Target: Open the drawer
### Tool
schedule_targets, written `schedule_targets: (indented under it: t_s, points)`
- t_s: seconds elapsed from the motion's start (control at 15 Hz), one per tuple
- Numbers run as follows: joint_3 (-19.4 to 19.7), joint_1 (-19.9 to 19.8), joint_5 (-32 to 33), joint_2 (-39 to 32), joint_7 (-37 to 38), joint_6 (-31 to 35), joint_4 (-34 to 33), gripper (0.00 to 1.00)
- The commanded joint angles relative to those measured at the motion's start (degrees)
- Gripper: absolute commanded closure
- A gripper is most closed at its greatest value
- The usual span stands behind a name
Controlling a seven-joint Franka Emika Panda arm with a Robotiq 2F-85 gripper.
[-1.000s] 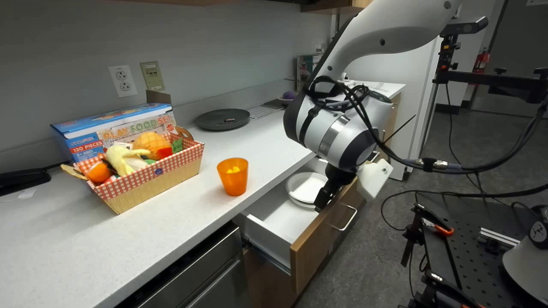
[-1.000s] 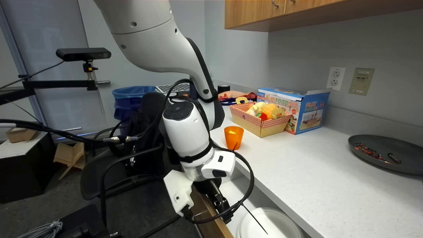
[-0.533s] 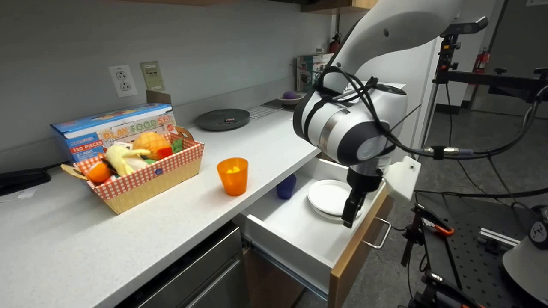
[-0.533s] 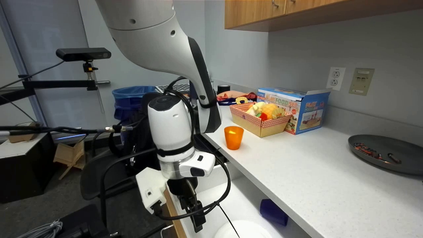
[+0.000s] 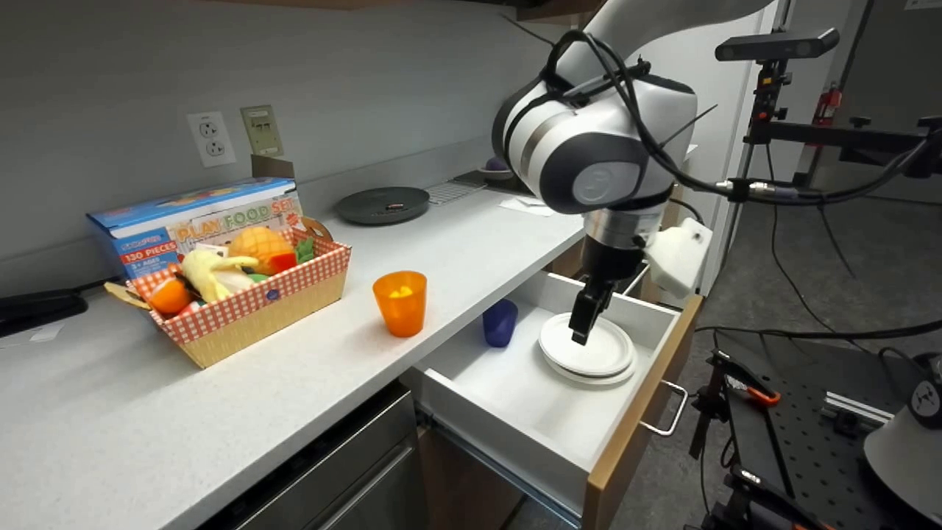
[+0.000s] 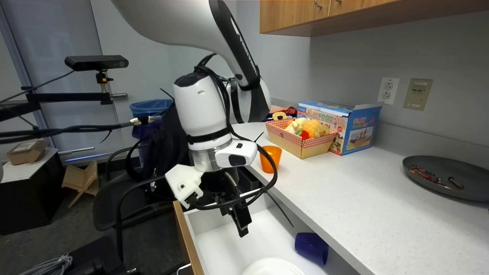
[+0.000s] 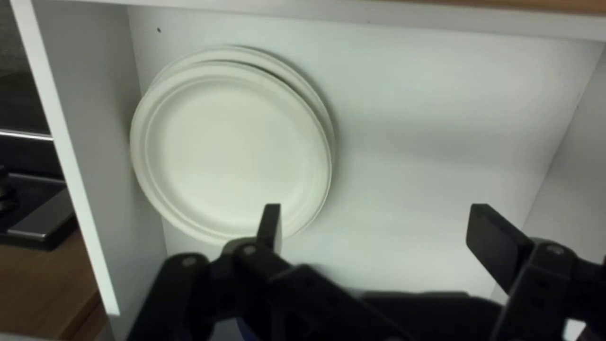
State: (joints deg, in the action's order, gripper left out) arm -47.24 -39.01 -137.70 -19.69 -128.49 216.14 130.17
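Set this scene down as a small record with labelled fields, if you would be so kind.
Drawer: pulled open; whether it slides further cannot be told
Contents: stacked white plates, dark blue cup
Pincer: open, over the drawer's interior, holding nothing
Handle: silver bar, apart from the pincer
Counter: orange cup, red-checked basket with toy food, play food box, dark pan
Task status: drawer looks open
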Motion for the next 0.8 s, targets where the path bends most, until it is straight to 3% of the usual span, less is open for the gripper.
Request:
schedule_targets:
  t_s: [0.0,0.13,0.2,0.4,0.47,0.73]
  points:
    - [2.78,0.67,-7.92,6.79,-7.78,-1.32,-2.06,0.00]
    - [4.93,1.84,-11.78,9.10,-10.52,-1.61,-2.64,0.00]
    - [-2.37,-4.30,-7.00,7.33,-5.74,-0.72,-2.24,0.00]
    - [-4.96,-7.83,-6.37,7.34,-5.77,-1.54,-2.70,0.00]
    - [-2.45,-4.02,-6.29,7.07,-5.27,-0.35,-2.22,0.00]
    - [-2.66,-4.31,-6.28,6.83,-5.27,-0.37,-2.15,0.00]
